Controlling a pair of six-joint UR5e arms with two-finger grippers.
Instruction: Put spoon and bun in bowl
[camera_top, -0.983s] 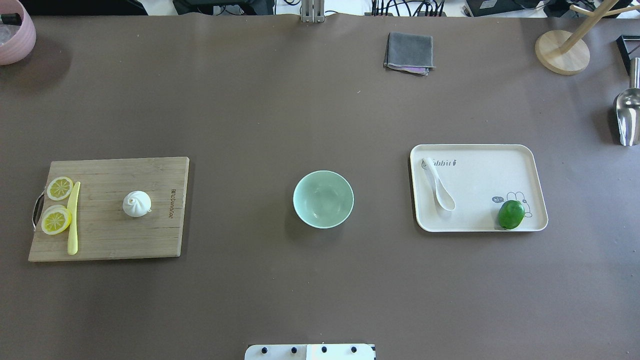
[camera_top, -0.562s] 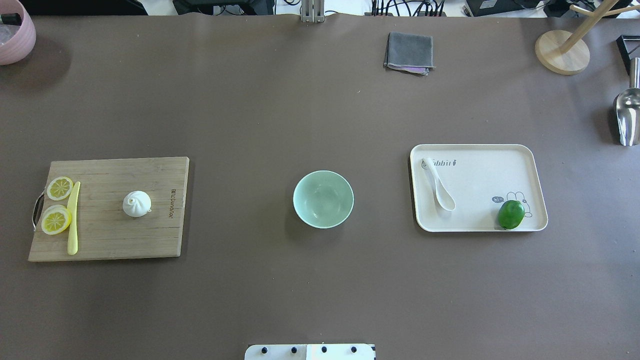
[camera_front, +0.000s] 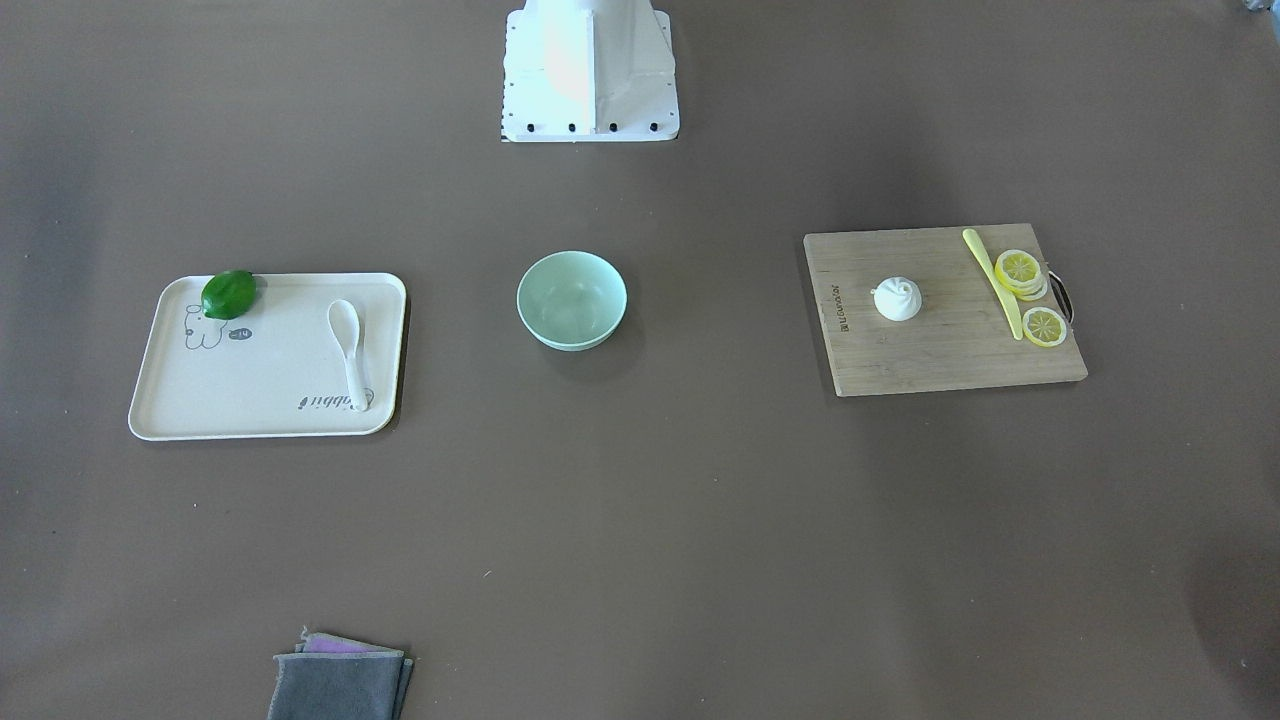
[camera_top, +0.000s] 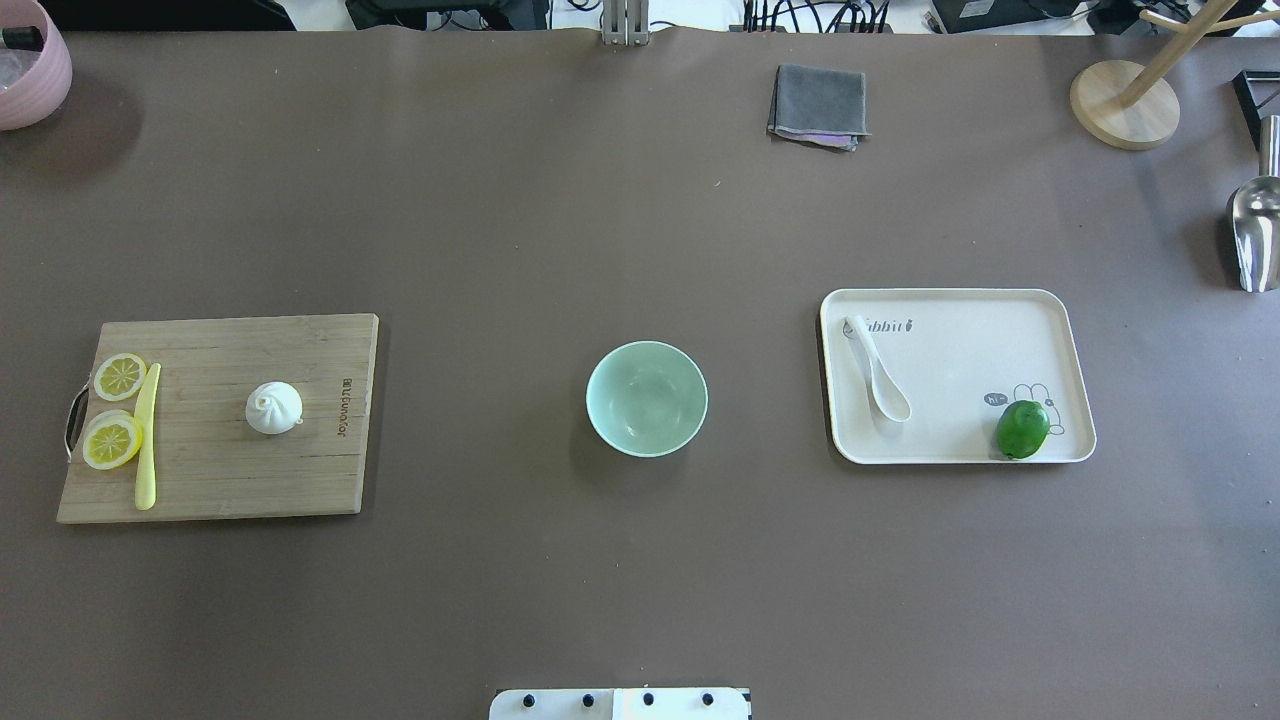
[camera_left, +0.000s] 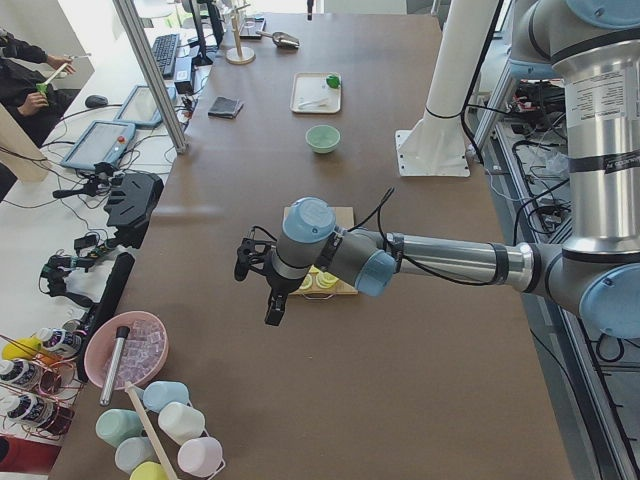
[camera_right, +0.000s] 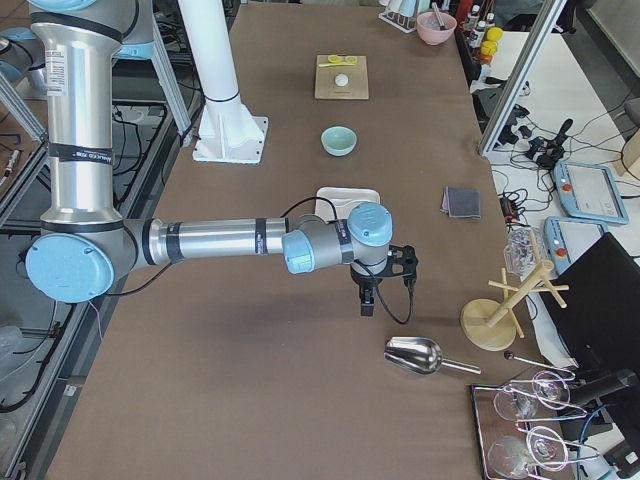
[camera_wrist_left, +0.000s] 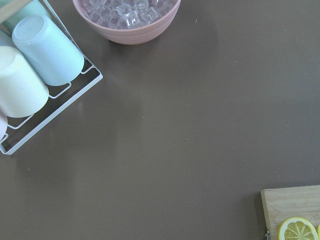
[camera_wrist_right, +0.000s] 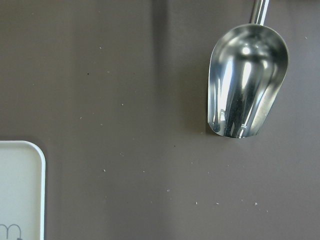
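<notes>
With the spoon (camera_top: 877, 370) flat on the tray (camera_top: 960, 380), the bun (camera_top: 273, 408) loose on the cutting board (camera_top: 220, 470) and the bowl (camera_top: 646, 398) empty between them, an off-centre pinch may let either slip; the left end effector (camera_left: 273, 303) and the right end effector (camera_right: 366, 300) are spread wide open.

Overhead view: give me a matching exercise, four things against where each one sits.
Things:
1. spoon
2. bun
3. bowl
4. lime

Places:
A. on the bare table, between board and tray
B. on the wooden cutting board
C. on the tray, at a corner far from the bowl
D. on the tray, along the side nearest the bowl

Pairs: 1-D, 2-B, 3-A, 4-C
</notes>
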